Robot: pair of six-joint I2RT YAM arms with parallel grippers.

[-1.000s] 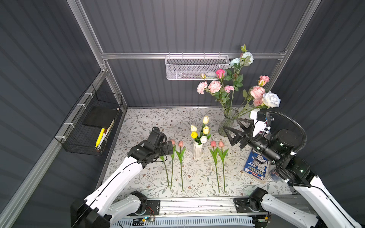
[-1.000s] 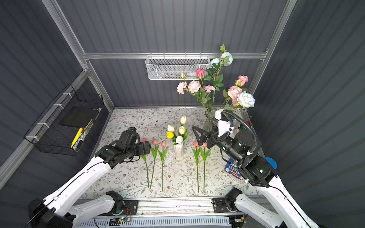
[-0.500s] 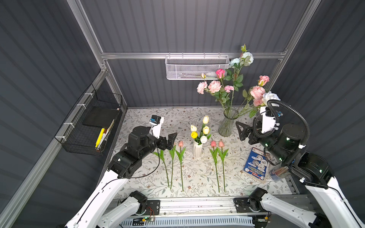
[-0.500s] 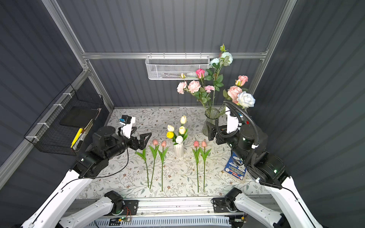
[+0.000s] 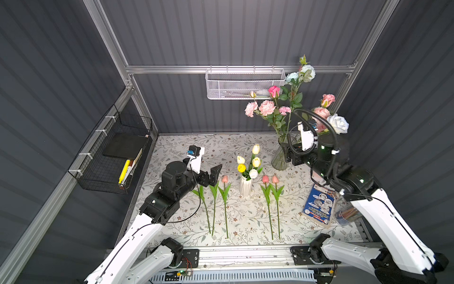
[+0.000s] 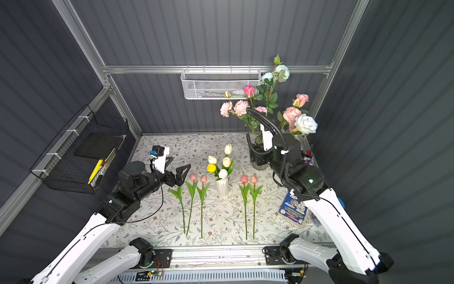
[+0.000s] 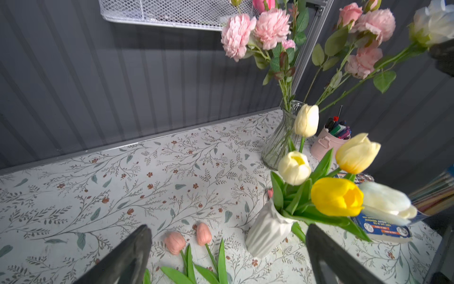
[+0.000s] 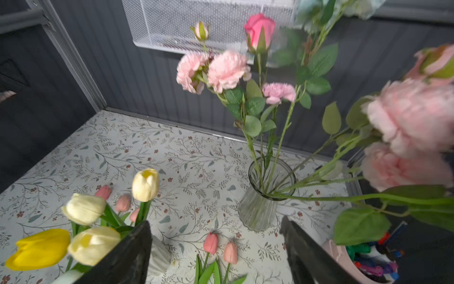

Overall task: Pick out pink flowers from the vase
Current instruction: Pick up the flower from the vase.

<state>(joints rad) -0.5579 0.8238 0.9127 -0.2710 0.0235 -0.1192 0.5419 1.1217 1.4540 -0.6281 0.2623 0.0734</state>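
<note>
A glass vase (image 5: 278,159) (image 8: 260,204) at the back right holds pink flowers: ruffled sprays (image 5: 266,107) (image 8: 227,70), a deep pink rose (image 5: 274,91) and pale pink roses (image 5: 321,113), together with white blooms. Several pink tulips (image 5: 224,178) (image 6: 244,178) lie flat on the table either side of a white vase (image 5: 245,186) of yellow and cream tulips. My right gripper (image 5: 286,153) (image 8: 215,221) hovers beside the glass vase, open and empty. Above the left-hand tulips my left gripper (image 5: 213,174) (image 7: 227,228) is raised, open and empty.
A book (image 5: 319,204) and a cup of pencils (image 5: 346,214) lie at the front right. A pink pot of pens (image 7: 326,145) stands to the right of the glass vase. A wire basket (image 5: 110,157) hangs on the left wall and a white mesh basket (image 5: 245,83) on the back wall.
My left gripper has risen and drawn back from the left-hand tulips. My right gripper has moved from beside the right-hand tulips up to the glass vase, its jaws narrowing slightly.
</note>
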